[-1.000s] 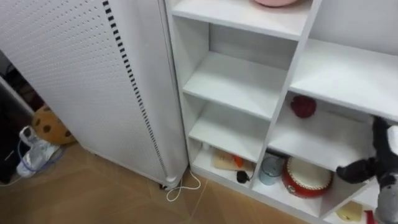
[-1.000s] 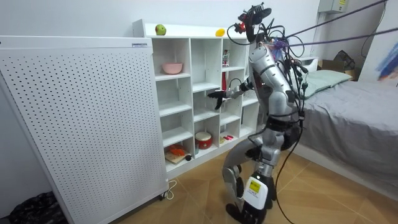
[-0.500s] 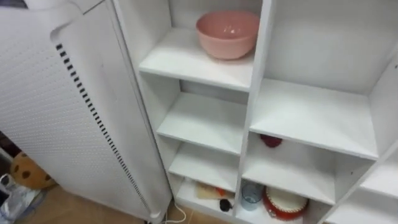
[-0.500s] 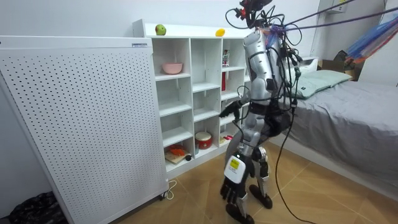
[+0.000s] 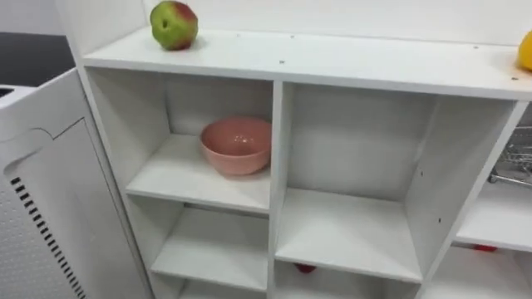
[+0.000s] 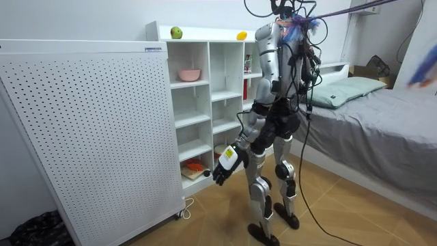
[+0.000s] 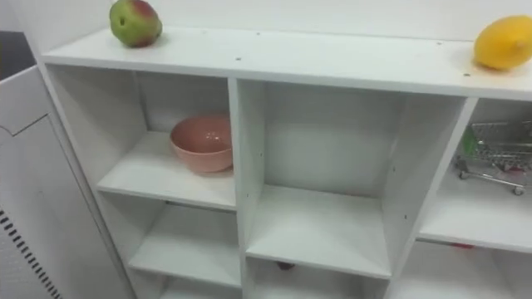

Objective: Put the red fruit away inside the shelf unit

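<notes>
Sitting on the closet [image 5: 332,58] top: green-red apple [image 5: 174,24] at 11 o'clock, lemon [image 7: 504,41] at 1 o'clock, well apart | pink bowl [image 5: 237,145] in the compartment under the apple | robot stands facing the closet | left hand [image 6: 220,175] hangs low; open or closed, cannot tell

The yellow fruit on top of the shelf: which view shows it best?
The right eye view: the yellow fruit lies whole on the shelf top. The left eye view cuts it off at the picture's edge; the room view shows it tiny.
</notes>
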